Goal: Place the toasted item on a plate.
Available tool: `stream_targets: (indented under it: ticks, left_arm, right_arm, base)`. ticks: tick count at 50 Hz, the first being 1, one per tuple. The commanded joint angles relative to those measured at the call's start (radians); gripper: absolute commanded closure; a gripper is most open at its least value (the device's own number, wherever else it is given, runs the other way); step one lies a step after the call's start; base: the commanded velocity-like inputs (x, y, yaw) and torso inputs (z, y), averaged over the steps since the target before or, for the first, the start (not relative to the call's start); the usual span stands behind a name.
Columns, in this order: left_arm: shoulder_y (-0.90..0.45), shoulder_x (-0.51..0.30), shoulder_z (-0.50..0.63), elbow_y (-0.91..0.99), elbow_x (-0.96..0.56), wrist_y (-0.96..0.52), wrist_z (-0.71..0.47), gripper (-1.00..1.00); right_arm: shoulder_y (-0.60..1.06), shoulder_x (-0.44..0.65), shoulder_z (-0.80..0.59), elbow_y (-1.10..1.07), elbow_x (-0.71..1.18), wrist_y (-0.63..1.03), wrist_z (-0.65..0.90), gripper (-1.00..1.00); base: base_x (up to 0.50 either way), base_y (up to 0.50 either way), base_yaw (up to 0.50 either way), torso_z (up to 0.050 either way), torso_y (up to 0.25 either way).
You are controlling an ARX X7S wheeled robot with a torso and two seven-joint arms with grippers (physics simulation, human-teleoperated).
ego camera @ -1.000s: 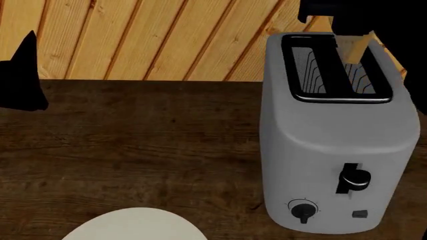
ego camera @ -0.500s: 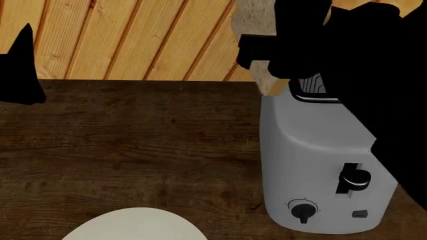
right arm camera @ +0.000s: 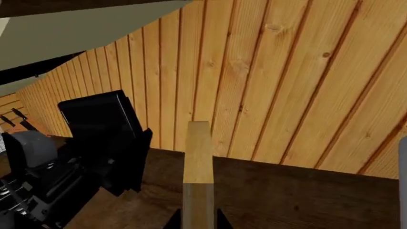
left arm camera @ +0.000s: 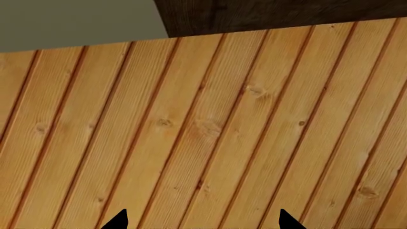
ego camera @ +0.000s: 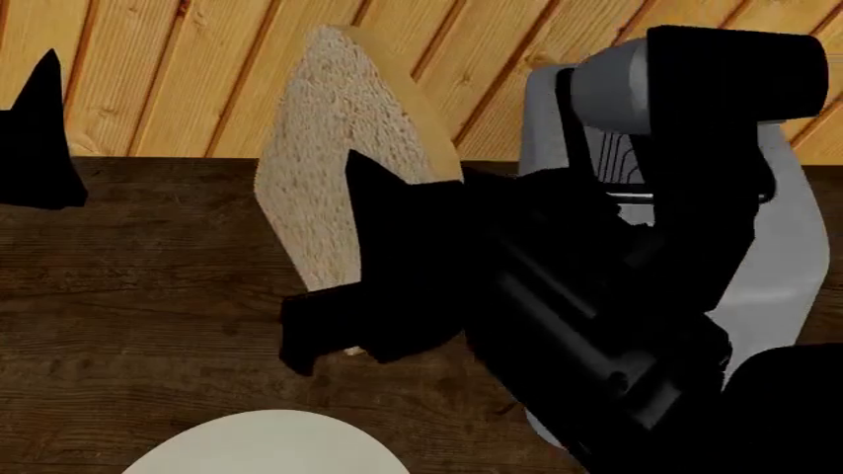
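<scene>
Transport is under way: nearest, the round cream-white plate [ego camera: 264, 446] lies on the dark wooden tabletop [ego camera: 145, 296]; above the table the right gripper [ego camera: 382, 296] jaws clamp the pale tan-crusted bread slice [ego camera: 336, 168], needing lowering flat. Left gripper [ego camera: 39, 138] jaws spread, empty.

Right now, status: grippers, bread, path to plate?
Right gripper shut on bread, held upright above the table. Left gripper open, empty, off to the side. Plate below, nothing between.

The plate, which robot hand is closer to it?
Right. The right gripper, holding the bread, hangs above the table, not yet over the plate; the left gripper sits far off by the wall.
</scene>
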Motion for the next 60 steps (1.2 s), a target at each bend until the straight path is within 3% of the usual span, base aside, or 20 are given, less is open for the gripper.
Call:
stream_targets:
  ticks: [1,60]
  left_arm:
    - [0.014,-0.003,-0.003,0.001,-0.001,0.011,-0.001,-1.0]
    - [0.014,-0.007,0.022,-0.007,-0.002,0.034,-0.008,-1.0]
  right_arm:
    - [-0.074,-0.034,-0.042,-0.089,0.059,-0.05,0.04,1.0]
    - [-0.339,-0.055,-0.154,-0.305,0.116,-0.158,0.044,1.0]
  base:
    - [0.0,0.0,0.0,0.0,0.0]
    - [0.0,0.0,0.0,0.0,0.0]
